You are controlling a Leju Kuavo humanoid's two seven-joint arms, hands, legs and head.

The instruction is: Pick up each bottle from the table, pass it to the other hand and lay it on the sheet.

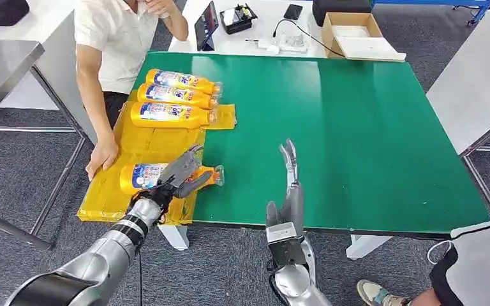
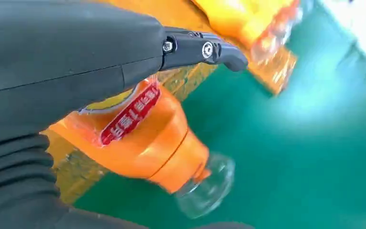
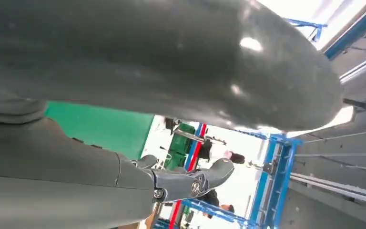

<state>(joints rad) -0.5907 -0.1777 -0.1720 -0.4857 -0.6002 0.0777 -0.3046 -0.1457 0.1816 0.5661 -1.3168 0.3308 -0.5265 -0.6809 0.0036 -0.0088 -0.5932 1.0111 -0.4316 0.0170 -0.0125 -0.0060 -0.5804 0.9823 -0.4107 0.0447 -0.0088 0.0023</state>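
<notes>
Orange and lying on its side, the fourth bottle (image 1: pixel 141 175) sits on the yellow sheet (image 1: pixel 134 146) at its near end, neck and clear cap poking past the sheet's edge over the green table (image 1: pixel 357 127). The left hand (image 1: pixel 177 174) is over its neck end, fingers draped around it; whether they grip or only rest there I cannot tell. The right hand (image 1: pixel 288 191) stands upright over the table, fingers apart, holding nothing. Three more bottles (image 1: pixel 172 95) lie side by side farther up the sheet. A round bottle could roll or get dragged off as the fingers lift away. A person's hand (image 1: pixel 102 156) rests on the sheet's left edge, close enough to be bumped.
</notes>
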